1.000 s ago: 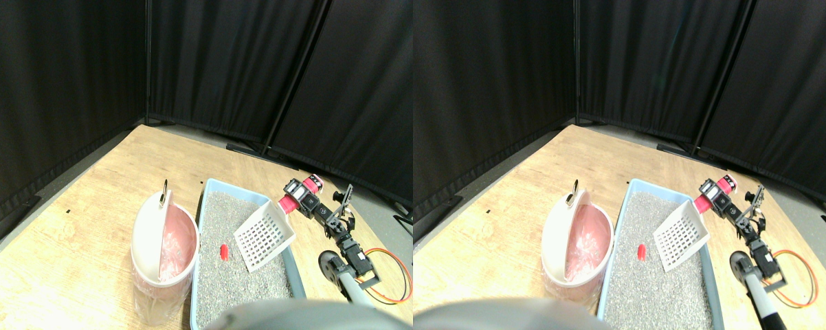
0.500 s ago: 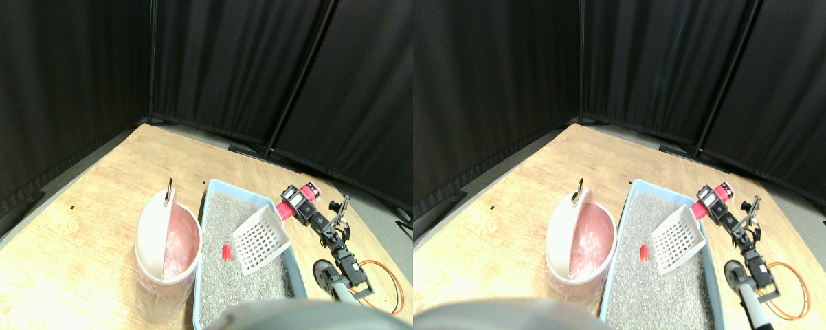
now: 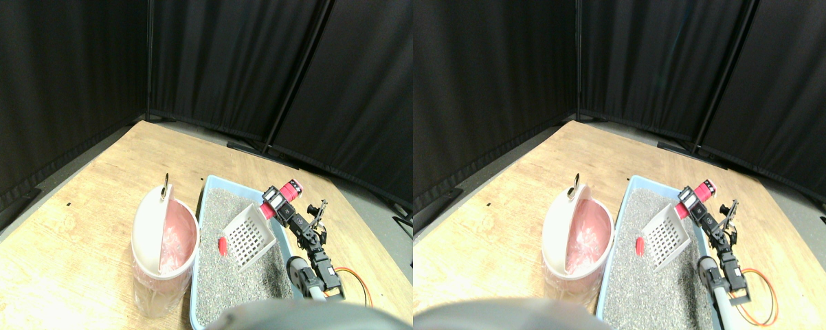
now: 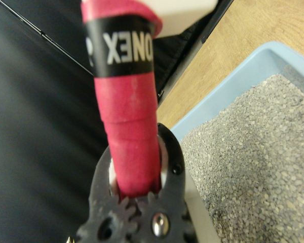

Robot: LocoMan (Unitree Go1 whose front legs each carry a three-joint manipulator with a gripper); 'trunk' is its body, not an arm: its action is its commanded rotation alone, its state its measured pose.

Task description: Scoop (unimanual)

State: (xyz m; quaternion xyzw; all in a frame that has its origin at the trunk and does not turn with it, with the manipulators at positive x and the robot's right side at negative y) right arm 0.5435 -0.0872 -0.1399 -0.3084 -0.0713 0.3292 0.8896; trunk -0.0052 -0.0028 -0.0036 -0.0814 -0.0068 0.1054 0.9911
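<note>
The white slotted scoop (image 3: 249, 236) hangs tilted over the grey litter (image 3: 244, 275), its lower edge at or just above the surface; whether it touches cannot be told. Its red wrapped handle (image 3: 280, 197) runs up and back from the basket into the right gripper (image 3: 276, 202). A small red piece (image 3: 223, 244) lies on the litter just beside the scoop's open face, on the side away from the gripper. The blue litter tray (image 3: 204, 206) holds all of this, and the gripper sits above the tray's rim on the arm's side. Beyond the red piece, farther from the gripper, a white bin (image 3: 157, 265) with a pink liner stands touching or nearly touching the tray wall, on the wooden floor (image 3: 83, 227).

Only the wrist view shows the grip: the dark jaws of the right gripper (image 4: 137, 195) are pressed together around the red handle (image 4: 126, 121), which passes between them and carries a black band near its end. It also shows the tray's corner (image 4: 228, 86) and the litter grain (image 4: 253, 152) up close, but neither the scoop's basket nor the red piece. The wide view alone shows those, and the black curtains (image 3: 234, 62) behind.
</note>
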